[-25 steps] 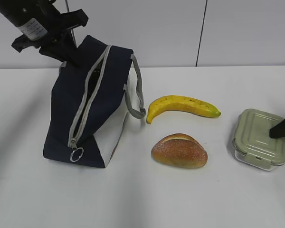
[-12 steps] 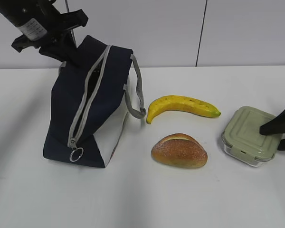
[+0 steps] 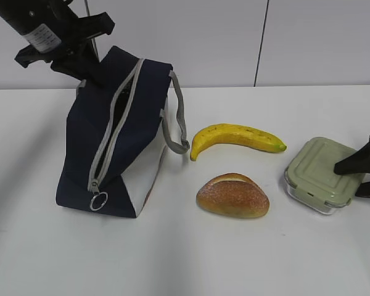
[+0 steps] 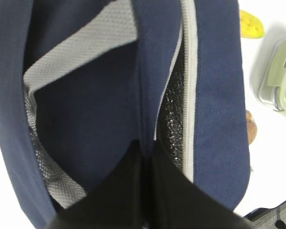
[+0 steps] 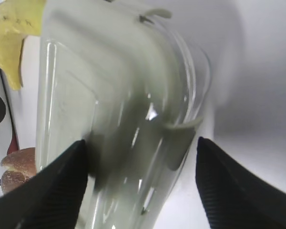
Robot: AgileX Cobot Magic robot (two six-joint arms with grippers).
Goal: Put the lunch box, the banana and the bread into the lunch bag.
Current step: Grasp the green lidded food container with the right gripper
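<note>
At the far left of the table, the left arm reaches down from the upper left corner, and its left gripper (image 3: pixel 89 73) is clamped shut on a fold of navy fabric at the far top end of the lunch bag (image 3: pixel 120 132). The left wrist view shows the two black fingers (image 4: pixel 119 191) pressed together with the fabric pinched between them. The bag leans toward the left, held up at that end; its grey zipper runs from the far top down to the ring pull (image 3: pixel 99 201) at the near bottom, and the seam stands parted along the upper stretch, showing dark lining. A grey webbing handle (image 3: pixel 176 117) hangs off the bag's right side.

At the right edge of the table, the right gripper (image 3: pixel 365 172) enters from the right with its jaws set wide, one finger over the green lid and one at the near side of the lunch box (image 3: pixel 317 172). The right wrist view shows the box between the two fingers (image 5: pixel 52 191); one lies over its lid, and contact at the other cannot be confirmed. The box appears slightly tilted.

Between bag and box lie the banana (image 3: pixel 237 138), farther back, and the bread (image 3: pixel 232 195), nearer. Both are apart from each other and from the grippers. The banana's left tip lies just beside the hanging handle.
</note>
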